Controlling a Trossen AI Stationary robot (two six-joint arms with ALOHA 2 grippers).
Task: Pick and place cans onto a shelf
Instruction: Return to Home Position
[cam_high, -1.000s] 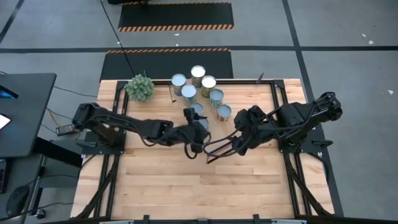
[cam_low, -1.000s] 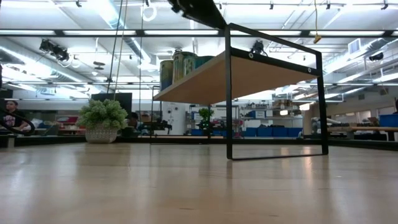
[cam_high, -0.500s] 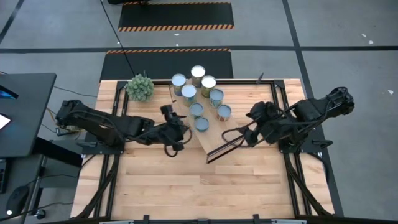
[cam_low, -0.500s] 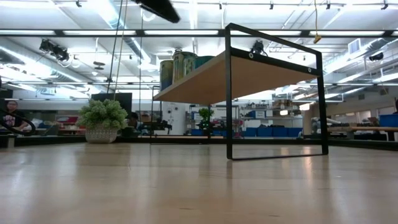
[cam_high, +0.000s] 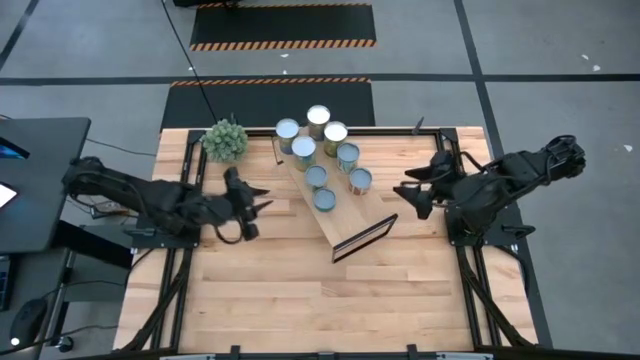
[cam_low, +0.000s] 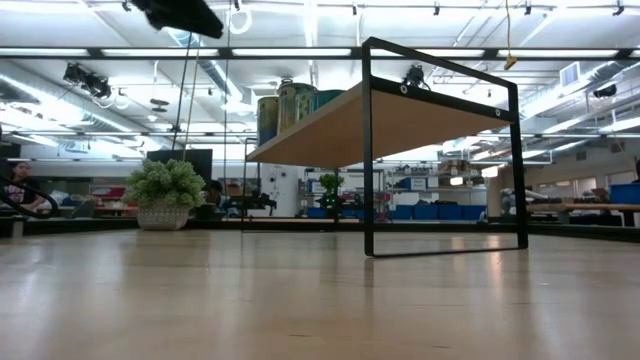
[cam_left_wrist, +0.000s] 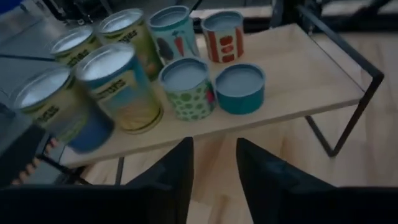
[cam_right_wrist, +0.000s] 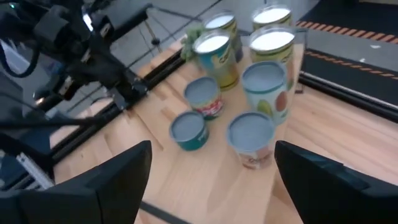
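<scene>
The light-wood shelf (cam_high: 345, 220) stands on its dark frame legs, slanting across the table's far middle; it also shows in the low view (cam_low: 400, 120). Eight cans (cam_high: 325, 199) stand upright on its top, grouped toward its far end, and show in the left wrist view (cam_left_wrist: 183, 87) and the right wrist view (cam_right_wrist: 249, 134). My left gripper (cam_high: 256, 200) hangs open and empty to the shelf's left, its fingers (cam_left_wrist: 177, 171) pointing at the cans. My right gripper (cam_high: 408, 195) hangs wide open and empty to the shelf's right, its fingers (cam_right_wrist: 118, 180) far apart.
A green spiky plant ball (cam_high: 225, 140) sits at the table's far left, close to the shelf's far end, and shows in the low view (cam_low: 163, 190). Bare tabletop (cam_high: 320, 300) lies in front of the shelf. A person (cam_low: 15, 185) shows far off in the room.
My left gripper has drawn back from over the cans toward the table's left edge. My right gripper has drawn back from the shelf's near end toward the table's right edge. The shelf and the cans have stayed where they were.
</scene>
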